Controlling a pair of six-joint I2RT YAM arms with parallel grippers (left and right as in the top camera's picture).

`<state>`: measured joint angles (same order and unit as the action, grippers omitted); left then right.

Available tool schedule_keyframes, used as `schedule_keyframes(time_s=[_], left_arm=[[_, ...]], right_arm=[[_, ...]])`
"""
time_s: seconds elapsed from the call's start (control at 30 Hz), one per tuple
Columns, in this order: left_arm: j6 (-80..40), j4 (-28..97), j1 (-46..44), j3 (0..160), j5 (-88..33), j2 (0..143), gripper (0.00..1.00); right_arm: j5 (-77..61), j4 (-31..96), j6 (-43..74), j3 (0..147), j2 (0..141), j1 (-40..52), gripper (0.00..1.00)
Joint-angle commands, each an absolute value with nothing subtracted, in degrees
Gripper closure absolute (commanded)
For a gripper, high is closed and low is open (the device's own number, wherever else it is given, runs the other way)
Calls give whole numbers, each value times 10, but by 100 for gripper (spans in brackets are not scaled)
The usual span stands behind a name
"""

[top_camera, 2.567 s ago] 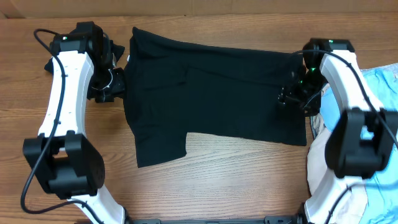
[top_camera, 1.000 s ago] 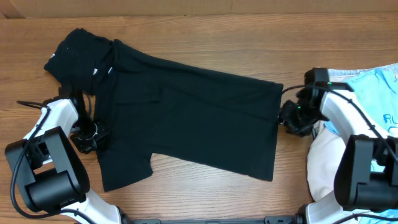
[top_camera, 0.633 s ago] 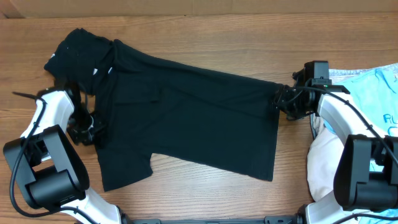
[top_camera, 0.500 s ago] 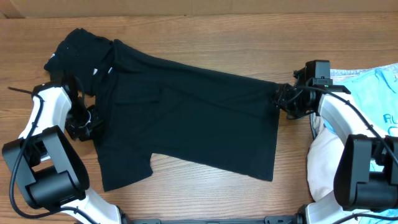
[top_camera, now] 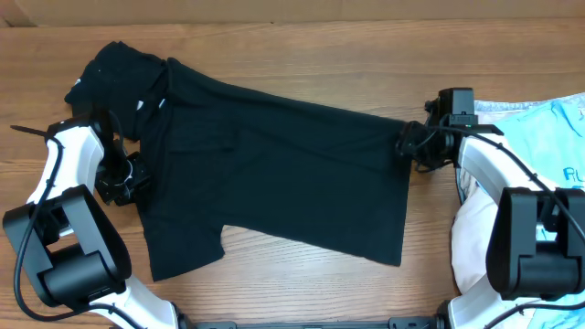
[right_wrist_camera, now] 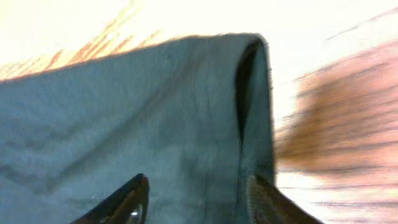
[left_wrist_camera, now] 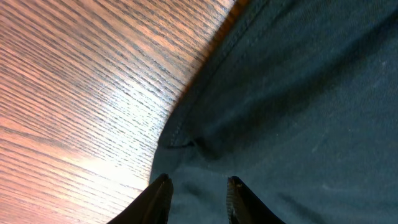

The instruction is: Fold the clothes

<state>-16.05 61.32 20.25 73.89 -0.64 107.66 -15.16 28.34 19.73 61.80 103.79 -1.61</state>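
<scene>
Grasp stage: left gripper (left_wrist_camera: 196,183) at left edge of black shirt (top_camera: 283,174), right gripper (right_wrist_camera: 199,186) at far-right hem corner — fingers apart on both; pinching cloth likely next.

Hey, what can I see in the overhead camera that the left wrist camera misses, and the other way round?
Only overhead: the whole black shirt laid out, the right gripper at one end, and a light blue garment beside that arm. Only left wrist: the shirt's stitched hem up close, with the left gripper open over it. Both: black shirt and wooden table.
</scene>
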Motion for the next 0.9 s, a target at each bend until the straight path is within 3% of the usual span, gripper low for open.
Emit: schedule_keyframes(time_s=[0.0,0.2,0.87], left_arm=[[-145,615,198,748,-9,1082,67],[-145,611,198,748,-9,1082,67],[-141,611,198,748,-9,1082,66]], right_arm=[[-141,262,174,618,1040,-27,38],[-161,225,132,618,1050,-23,31],[-166,168,130,618,1089,-23,33]])
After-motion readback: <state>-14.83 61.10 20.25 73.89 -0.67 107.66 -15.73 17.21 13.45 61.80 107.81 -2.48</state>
